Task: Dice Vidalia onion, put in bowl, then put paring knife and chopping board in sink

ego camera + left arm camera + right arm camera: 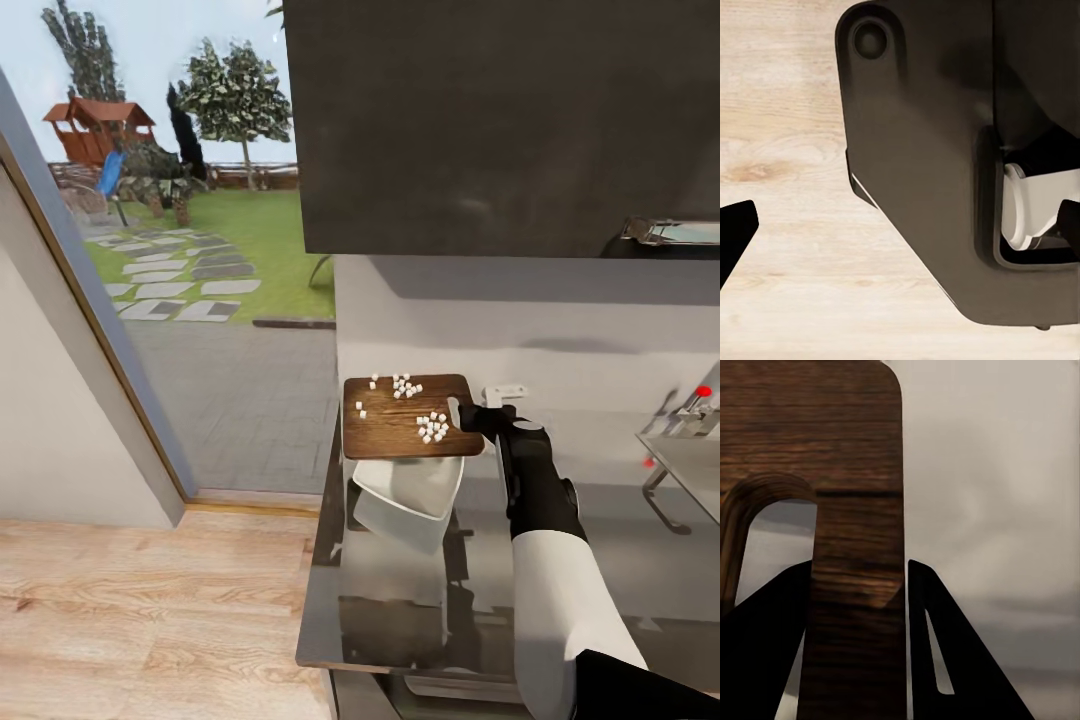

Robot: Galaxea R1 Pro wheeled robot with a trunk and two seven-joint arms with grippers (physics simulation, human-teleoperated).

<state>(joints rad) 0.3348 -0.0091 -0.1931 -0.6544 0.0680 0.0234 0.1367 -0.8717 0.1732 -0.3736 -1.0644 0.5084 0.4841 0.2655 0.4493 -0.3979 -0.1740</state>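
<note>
Head view: chopping board (410, 415) is held by the right end effector (472, 418) at its handle-slot end, lifted over the grey bench (620, 560). Small white onion pieces (432, 426) are scattered on the board, one cluster near the end effector, another toward the far edge. White bowl (410, 495) is seen just below the board's near edge, tilted, partly overlapped by the board. Whether the bowl touches the board cannot be told. A white power socket is on the wall just behind the end effector. Sink (690, 465) with its red-tipped tap is seen at the far right, well apart from the board. Dark cabinet (500, 120) is hung overhead; window and garden are seen to the left, wood floor (150, 620) below.

Right wrist view: the two dark fingers (945, 652) are closed on the board's strip (855, 585) between the slot and the board's edge, one finger on each side.

Left wrist view: the robot's own dark body (922, 165) is seen over wood floor (787, 112). Two dark fingertips are visible, one at each side edge; the left end effector is wide open.
</note>
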